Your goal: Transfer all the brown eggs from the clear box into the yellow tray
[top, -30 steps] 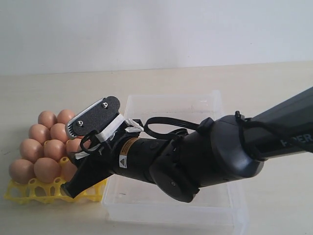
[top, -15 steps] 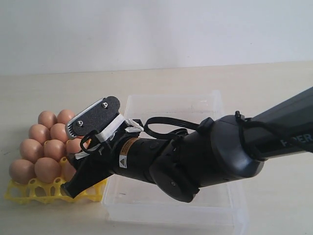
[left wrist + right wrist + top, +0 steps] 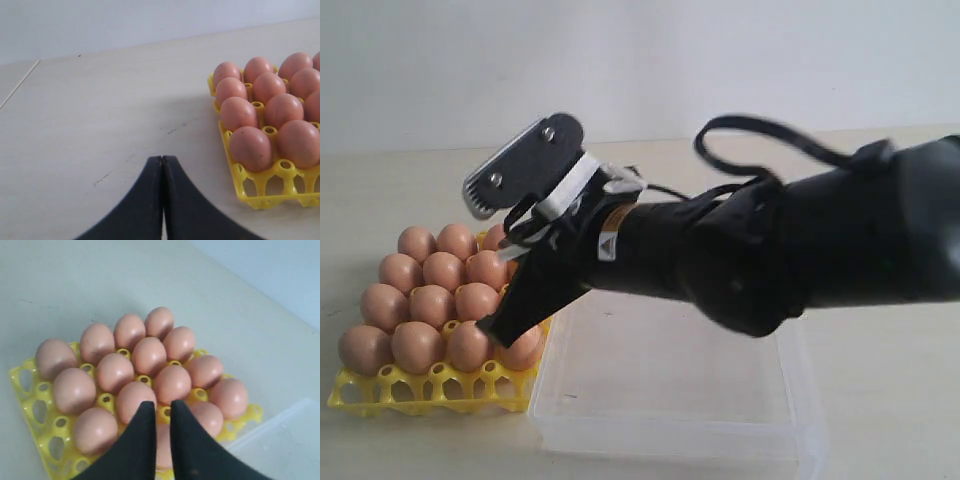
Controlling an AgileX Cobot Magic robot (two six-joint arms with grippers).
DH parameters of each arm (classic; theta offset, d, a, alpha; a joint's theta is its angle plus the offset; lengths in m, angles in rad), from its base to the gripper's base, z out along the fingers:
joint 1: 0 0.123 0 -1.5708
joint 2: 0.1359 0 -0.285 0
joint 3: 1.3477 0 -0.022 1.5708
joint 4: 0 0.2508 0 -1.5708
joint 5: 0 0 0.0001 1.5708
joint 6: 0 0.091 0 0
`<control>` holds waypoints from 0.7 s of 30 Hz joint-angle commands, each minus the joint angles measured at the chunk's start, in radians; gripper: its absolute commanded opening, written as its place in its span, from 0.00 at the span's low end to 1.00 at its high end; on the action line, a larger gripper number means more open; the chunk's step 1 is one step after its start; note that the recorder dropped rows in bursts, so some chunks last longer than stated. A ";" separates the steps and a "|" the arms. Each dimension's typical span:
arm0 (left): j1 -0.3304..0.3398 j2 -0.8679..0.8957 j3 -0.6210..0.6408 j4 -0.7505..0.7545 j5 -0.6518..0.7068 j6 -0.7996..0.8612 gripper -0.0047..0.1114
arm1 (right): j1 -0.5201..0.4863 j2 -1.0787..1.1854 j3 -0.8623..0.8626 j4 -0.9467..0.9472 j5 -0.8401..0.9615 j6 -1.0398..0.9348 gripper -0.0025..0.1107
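Observation:
Several brown eggs fill the yellow tray at the left. My right gripper hangs just above the tray's corner nearest the clear box. Its jaws stand a narrow gap apart with nothing between them. In the right wrist view the right gripper sits over the eggs in the tray, and one egg shows below through the gap. The left gripper is shut and empty over bare table beside the tray and its eggs. No egg shows in the visible part of the clear box.
The right arm stretches across above the far part of the clear box and hides it. A corner of the box lies right beside the tray. Bare pale table lies on the tray's other side.
My right gripper has lifted off the tray's corner and its jaws have drawn close together. An egg now shows in the corner cup where the fingers were.

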 commanded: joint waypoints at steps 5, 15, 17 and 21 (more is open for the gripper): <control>-0.006 -0.006 -0.004 -0.002 -0.009 -0.005 0.04 | -0.128 -0.143 0.006 -0.025 0.198 0.033 0.02; -0.006 -0.006 -0.004 -0.002 -0.009 -0.005 0.04 | -0.315 -0.332 0.173 -0.066 0.059 -0.060 0.02; -0.006 -0.006 -0.004 -0.002 -0.009 -0.005 0.04 | -0.353 -0.381 0.188 -0.066 0.108 -0.069 0.02; -0.006 -0.006 -0.004 -0.002 -0.009 -0.005 0.04 | -0.445 -0.513 0.253 -0.098 0.146 0.007 0.02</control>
